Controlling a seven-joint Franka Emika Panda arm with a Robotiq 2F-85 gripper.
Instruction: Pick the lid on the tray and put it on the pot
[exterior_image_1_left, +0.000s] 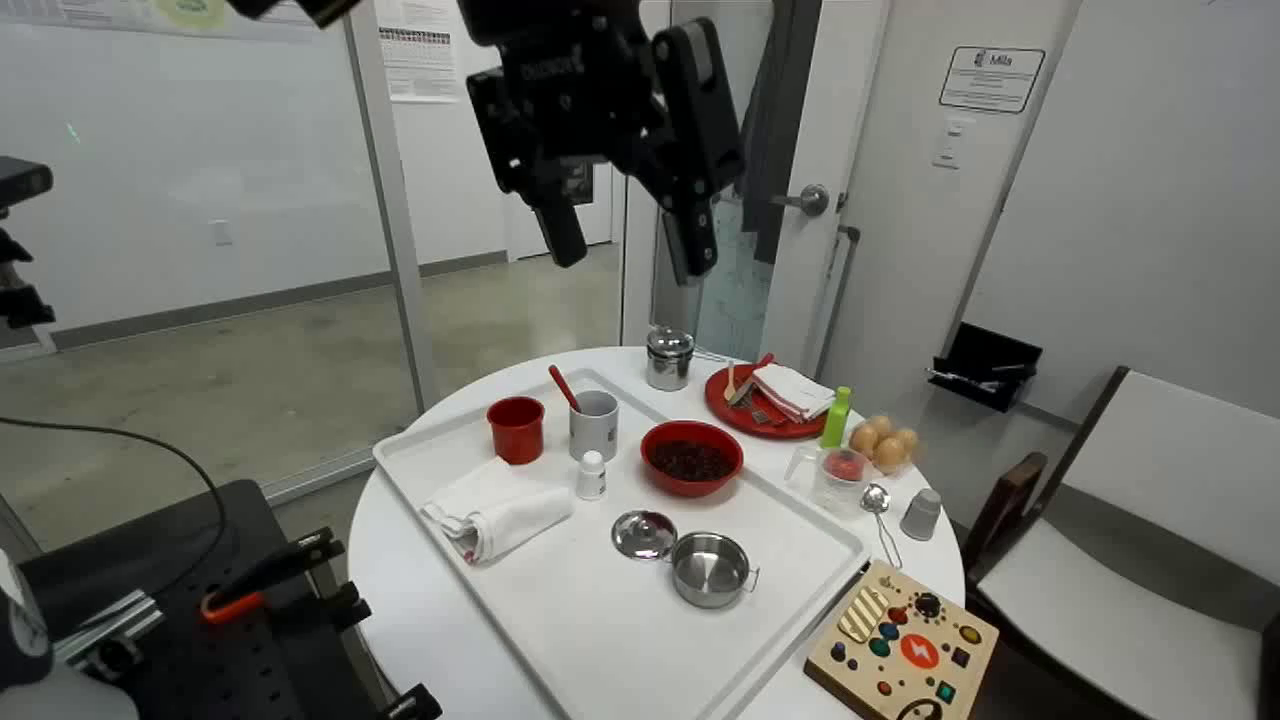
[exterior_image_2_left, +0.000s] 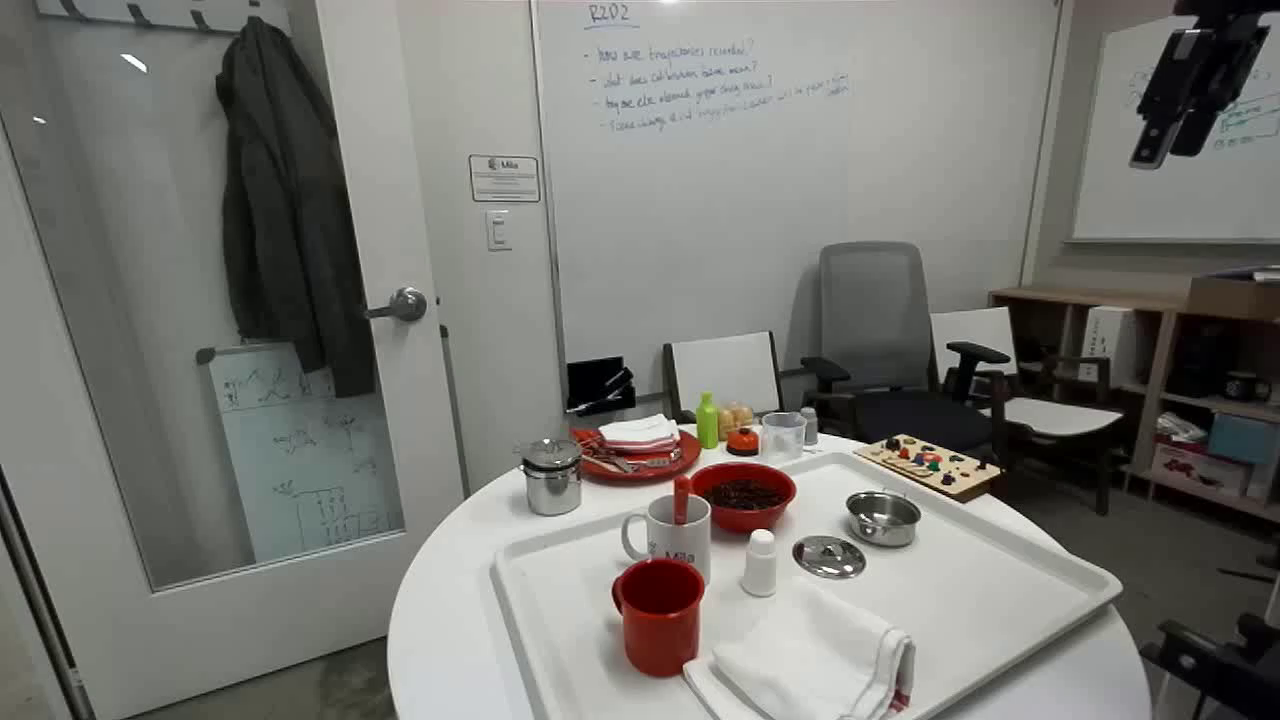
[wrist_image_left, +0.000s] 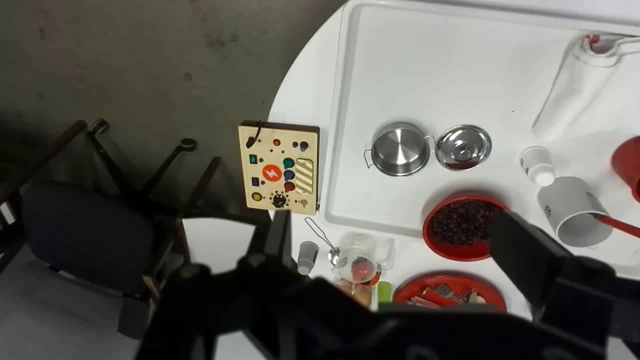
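Note:
The lid (exterior_image_1_left: 644, 534) is a small shiny round disc lying flat on the white tray (exterior_image_1_left: 600, 625), knob up. It also shows in an exterior view (exterior_image_2_left: 829, 557) and the wrist view (wrist_image_left: 463, 147). The steel pot (exterior_image_1_left: 710, 570) stands uncovered and empty right beside the lid, one wire handle close to the lid's edge. The pot also shows in an exterior view (exterior_image_2_left: 884, 519) and the wrist view (wrist_image_left: 400, 150). My gripper (exterior_image_1_left: 632, 260) is open and empty, high above the table, fingers spread. It also shows in an exterior view (exterior_image_2_left: 1170, 152) and the wrist view (wrist_image_left: 392, 225).
On the tray stand a red bowl (exterior_image_1_left: 692, 458) of dark beans, a white shaker (exterior_image_1_left: 591, 475), a mug (exterior_image_1_left: 594, 425) with a red spoon, a red mug (exterior_image_1_left: 516, 430) and a folded cloth (exterior_image_1_left: 505, 510). Off the tray are a steel cup (exterior_image_1_left: 669, 358) and a knob board (exterior_image_1_left: 902, 642).

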